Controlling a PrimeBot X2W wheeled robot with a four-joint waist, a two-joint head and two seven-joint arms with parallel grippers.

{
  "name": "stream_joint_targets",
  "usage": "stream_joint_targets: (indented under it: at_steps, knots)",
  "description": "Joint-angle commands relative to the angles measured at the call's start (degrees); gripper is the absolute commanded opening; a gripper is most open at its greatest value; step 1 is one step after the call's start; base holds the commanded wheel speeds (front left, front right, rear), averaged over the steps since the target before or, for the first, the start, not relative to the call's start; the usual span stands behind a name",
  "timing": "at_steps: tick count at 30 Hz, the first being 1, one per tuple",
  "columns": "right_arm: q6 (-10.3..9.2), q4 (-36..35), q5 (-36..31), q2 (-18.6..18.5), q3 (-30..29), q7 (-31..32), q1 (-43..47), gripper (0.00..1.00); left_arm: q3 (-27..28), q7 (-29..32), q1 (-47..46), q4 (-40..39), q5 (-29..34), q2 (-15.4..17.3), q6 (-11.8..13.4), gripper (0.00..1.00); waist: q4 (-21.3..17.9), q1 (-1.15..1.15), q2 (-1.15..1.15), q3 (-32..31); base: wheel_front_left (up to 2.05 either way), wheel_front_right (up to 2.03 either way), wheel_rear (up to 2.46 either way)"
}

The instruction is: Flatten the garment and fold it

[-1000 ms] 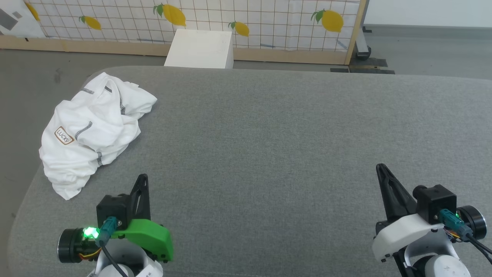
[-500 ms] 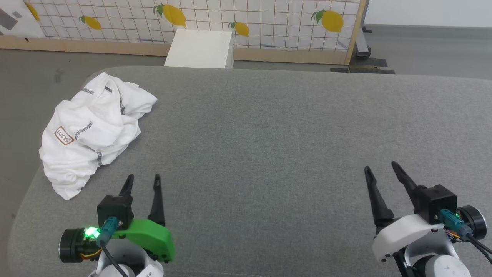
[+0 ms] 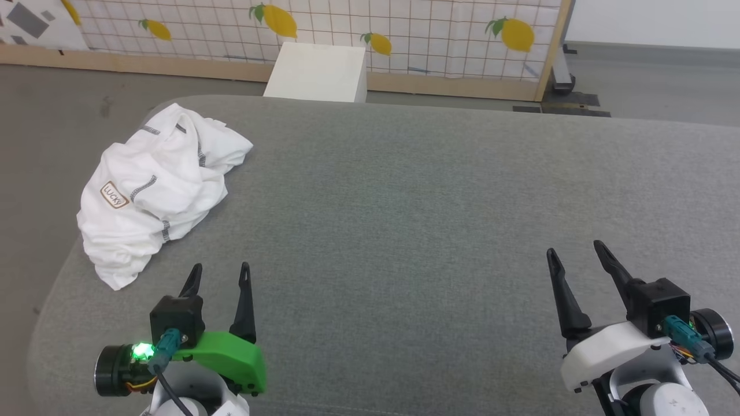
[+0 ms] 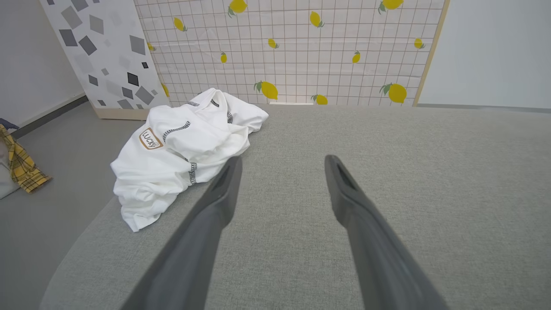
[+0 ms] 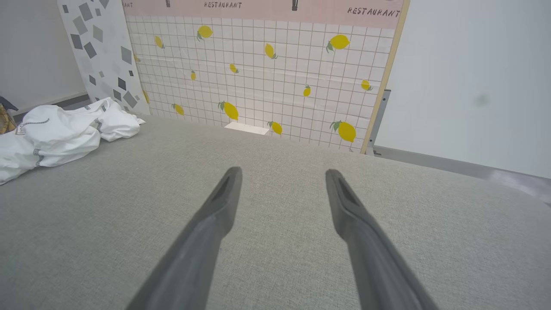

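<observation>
Nothing of the task is judged to be done so far: the garment is seen crumpled in a heap at the far left corner of the grey padded surface, close to its rounded left border, and neither flattening nor folding has been begun. On the heap's left side a small brown-bordered patch is sewn, on which "LUCKY" can be read, and grey stitched seams are shown running across the bunched fabric. Nearer the robot and a little to the right of the heap, the left gripper is held over bare surface with its two dark fingers spread apart and nothing between them; none of the cloth is touched by it. Farther right, beyond the surface's far edge, a plain white box is seen before a lemon-printed panel; no marking can be made out on it. At the right, the right gripper is likewise spread wide and empty, well apart from the garment. In the right wrist view the word "RESTAURANT" is printed repeatedly along the pink strip at the panel's top. Everything is therefore judged to be left: the shirt must be reached, gripped, spread flat and then folded.
</observation>
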Motion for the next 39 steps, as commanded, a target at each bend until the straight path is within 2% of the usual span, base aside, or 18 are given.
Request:
stream_joint_targets:
  at_steps: [1, 22, 39]
  knots:
    - [-0.01, 0.20, 0.19, -0.01, 0.02, -0.59, -0.07, 1.00, -0.19, -0.57, -0.60, 0.25, -0.60, 0.27, 0.56, 1.00, 0.89, 0.00, 0.00, 0.00, 0.00, 0.00, 0.00]
    - [-0.03, 0.50, 0.18, -0.01, 0.79, -2.19, -0.33, 1.00, -0.37, -3.05, 0.12, 0.64, -2.52, 1.22, 2.51, 1.00, 10.02, 0.00, 0.00, -0.16, 0.00, 0.00, 0.00]
    - [-0.04, 0.76, 0.83, -0.02, 1.58, -3.05, -0.69, 1.00, 0.15, -5.03, 1.18, -0.10, -4.49, 1.43, 3.79, 1.00, 15.41, 0.00, 0.00, -0.06, -0.01, -0.01, -0.01]
